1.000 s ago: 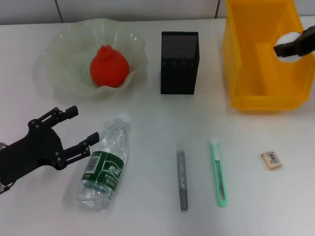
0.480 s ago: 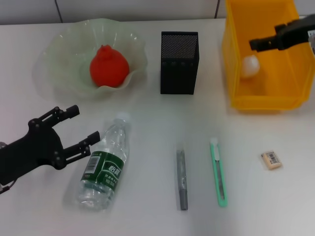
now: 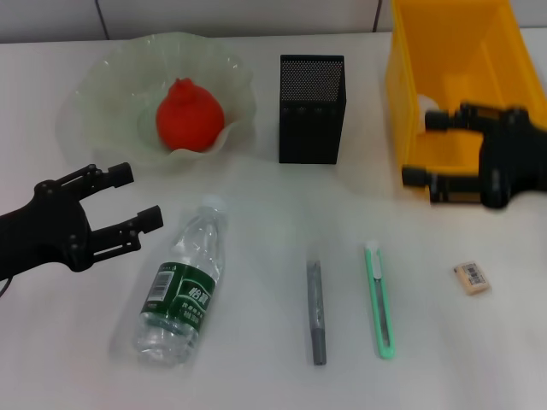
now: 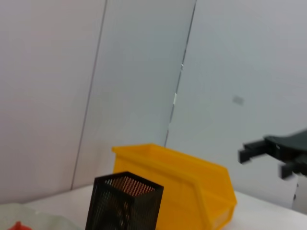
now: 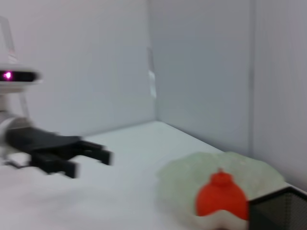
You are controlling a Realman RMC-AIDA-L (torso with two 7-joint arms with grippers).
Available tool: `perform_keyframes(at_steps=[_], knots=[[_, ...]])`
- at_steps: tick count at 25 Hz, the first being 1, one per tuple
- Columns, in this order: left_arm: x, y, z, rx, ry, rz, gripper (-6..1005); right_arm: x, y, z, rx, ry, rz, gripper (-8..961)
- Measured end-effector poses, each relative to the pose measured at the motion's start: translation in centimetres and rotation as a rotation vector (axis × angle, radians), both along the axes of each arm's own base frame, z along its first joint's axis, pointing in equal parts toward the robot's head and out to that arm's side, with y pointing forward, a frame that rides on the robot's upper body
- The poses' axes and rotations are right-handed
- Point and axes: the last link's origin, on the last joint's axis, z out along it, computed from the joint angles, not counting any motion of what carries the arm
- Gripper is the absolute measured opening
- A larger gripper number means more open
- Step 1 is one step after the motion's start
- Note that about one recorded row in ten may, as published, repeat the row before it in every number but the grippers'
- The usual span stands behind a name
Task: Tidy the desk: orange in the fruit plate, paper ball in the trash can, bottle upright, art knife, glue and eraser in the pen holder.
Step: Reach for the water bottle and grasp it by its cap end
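1. Right gripper has come back out of the yellow trash can with its fingers spread and empty — a second ago it held the paper ball over the bin; you can count that step done, though the ball itself is now partly hidden.
2. Left gripper has drawn back a little from the bottle, fingers apart, nothing held.
3. Orange sits in the fruit plate.
4. Still lying on the desk — bottle, glue, art knife, eraser; pen holder is empty as far as you can see.
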Motion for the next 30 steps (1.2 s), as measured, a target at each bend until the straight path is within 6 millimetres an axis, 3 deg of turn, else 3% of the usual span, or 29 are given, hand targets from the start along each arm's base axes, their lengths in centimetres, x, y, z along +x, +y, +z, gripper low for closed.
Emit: perform_keyframes(at_steps=[5,11,13,17,19,21,30], knots=[[1.3,1.3,0.0,-0.048,0.080,0.016,812,3.1,-2.6,-2.7,-0.044,0.072,0.054,813],[2.8,2.6,-1.6,0.016,0.220,0.063,811,4.2,-3.5,-3.8,-0.050,0.054,0.077,812],[5.2,3.4,-2.9,0.056,0.328,0.136,811,4.4,-3.7,-4.0,-0.049,0.048,0.089,812],[7.2,3.3,-3.3,0.047,0.384,0.207,811,5.1,-4.2,-4.6,-0.054,0.026,0.100,813],[9.7,2.4,-4.4,-0.015,0.479,0.258,811,5.6,-4.6,-5.1,-0.054,0.018,0.105,813],[10.8,2.0,-5.2,-0.032,0.535,0.282,811,6.0,-4.9,-5.6,-0.053,0.017,0.108,813],[13.0,3.0,-6.9,-0.045,0.601,0.445,803,6.6,-5.0,-6.4,-0.045,0.010,0.085,812]])
